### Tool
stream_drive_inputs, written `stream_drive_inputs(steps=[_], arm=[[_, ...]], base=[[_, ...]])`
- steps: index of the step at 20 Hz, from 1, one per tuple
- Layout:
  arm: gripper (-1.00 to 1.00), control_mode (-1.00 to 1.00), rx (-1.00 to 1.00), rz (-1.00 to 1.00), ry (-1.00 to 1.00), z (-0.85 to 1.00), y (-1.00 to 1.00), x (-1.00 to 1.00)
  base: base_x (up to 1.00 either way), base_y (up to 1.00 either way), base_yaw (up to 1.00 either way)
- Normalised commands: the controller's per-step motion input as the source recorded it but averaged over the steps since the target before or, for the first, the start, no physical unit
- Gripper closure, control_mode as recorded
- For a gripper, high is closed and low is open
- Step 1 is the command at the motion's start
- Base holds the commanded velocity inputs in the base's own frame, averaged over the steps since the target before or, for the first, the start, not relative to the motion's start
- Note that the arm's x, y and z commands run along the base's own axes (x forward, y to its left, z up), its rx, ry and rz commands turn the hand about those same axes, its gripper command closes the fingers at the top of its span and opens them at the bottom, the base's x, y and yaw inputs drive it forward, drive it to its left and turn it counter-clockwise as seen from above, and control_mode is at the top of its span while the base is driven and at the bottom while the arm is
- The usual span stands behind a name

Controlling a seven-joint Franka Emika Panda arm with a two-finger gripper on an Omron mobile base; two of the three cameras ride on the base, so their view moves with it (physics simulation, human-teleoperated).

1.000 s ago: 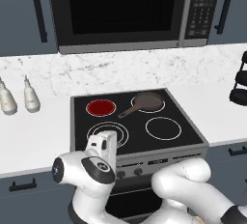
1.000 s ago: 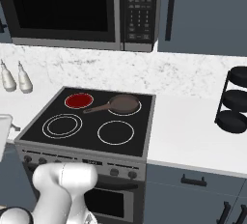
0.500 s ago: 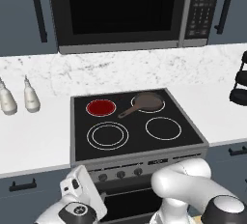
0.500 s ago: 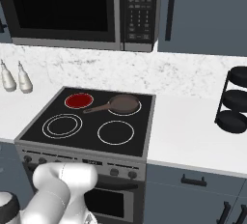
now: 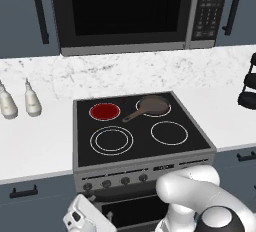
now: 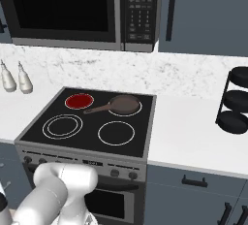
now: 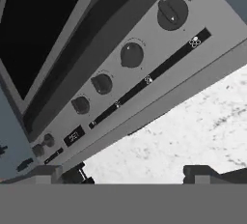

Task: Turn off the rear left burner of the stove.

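The rear left burner (image 5: 105, 111) is glowing red at the back left of the stove (image 5: 190, 143), with a small pan (image 5: 152, 106) sitting on the zone just to its right. The gripper (image 7: 132, 175) is hanging low in front of the stove, its fingers (image 7: 198, 172) standing wide apart, facing the row of knobs (image 7: 131, 55) on the grey front panel without touching them.

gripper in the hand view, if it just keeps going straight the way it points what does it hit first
Probably the stove's grey front panel, near the row of dark knobs that fills the hand view above the fingertips. Which knob lies on that line is unclear, as is the depth. The rear left burner glows red.
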Motion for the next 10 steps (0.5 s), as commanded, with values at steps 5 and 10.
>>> stream_drive_inputs(steps=[5,10], arm=[[-1.00,-1.00,-0.12,0.08,-0.03,-0.42,-0.07,0.11],[-1.00,-1.00,-0.01,0.03,-0.05,-0.16,-0.26,0.29]], base=[[0.00,0.00,0.00],[0.00,0.00,0.00]])
